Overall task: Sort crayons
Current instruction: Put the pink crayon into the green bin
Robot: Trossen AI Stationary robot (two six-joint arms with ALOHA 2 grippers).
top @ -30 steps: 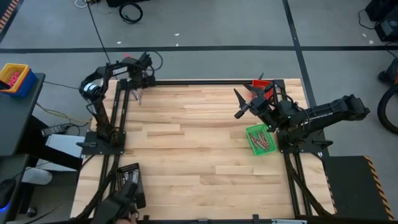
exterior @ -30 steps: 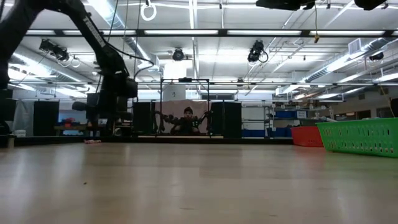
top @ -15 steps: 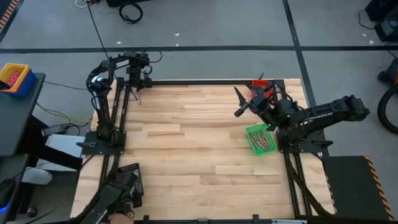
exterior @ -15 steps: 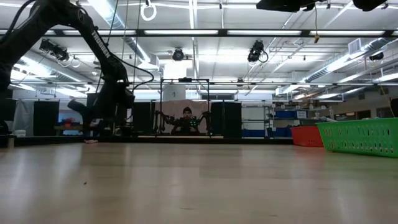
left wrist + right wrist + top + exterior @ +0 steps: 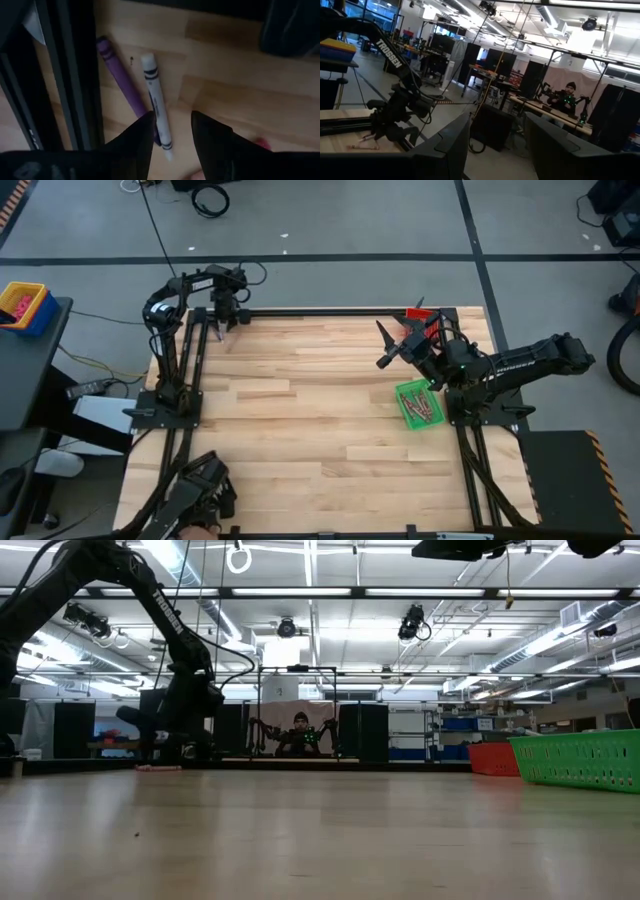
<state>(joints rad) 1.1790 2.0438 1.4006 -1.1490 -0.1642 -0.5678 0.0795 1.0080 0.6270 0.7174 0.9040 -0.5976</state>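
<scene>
Worktop: a pale wooden plank worktop (image 5: 310, 420) is carrying everything.
Left arm: it is reaching to the far left corner, its left hand (image 5: 171, 131) hanging low over two crayons, fingers slightly parted and gripping nothing.
Right arm: its right hand (image 5: 384, 345) is hovering open and empty above the worktop's right side.
Tray: a green rectangular mesh tray (image 5: 420, 404) is holding several crayons (image 5: 424, 408).
Loose crayons: a purple wax crayon (image 5: 122, 87) and a white wax crayon (image 5: 156, 107) are lying side by side, touching near one end.
</scene>
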